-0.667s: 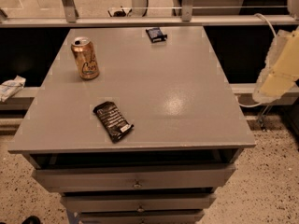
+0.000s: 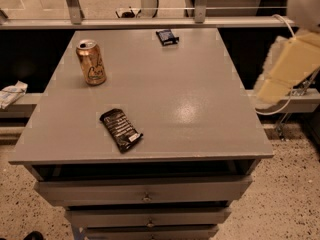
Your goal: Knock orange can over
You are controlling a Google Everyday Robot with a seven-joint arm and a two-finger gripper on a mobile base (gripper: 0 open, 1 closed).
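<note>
1. Gripper (image 2: pixel 270 86): a pale shape off the table's side at 3 o'clock, clear of the top. Whether it is open or closed cannot be told.
2. Table (image 2: pixel 200 134): grey top over drawers. A broad stretch of it lies between gripper and target.
3. Can (image 2: pixel 91 62): upright at 10 o'clock on the top, near the left edge, well apart from the gripper.
4. Wrapper (image 2: pixel 120 130): flat at 7 o'clock, near the front. Packet (image 2: pixel 166 36): at 12 o'clock, near the back edge. Both stand apart from the can.
5. Assessment: contact not yet made. Recommend crossing between wrapper and packet and striking the can above its middle, so it tips rather than slides.
6. Risk: a hard push toward 9 o'clock may roll the can off the left edge. A short, measured tap is advised.
</note>
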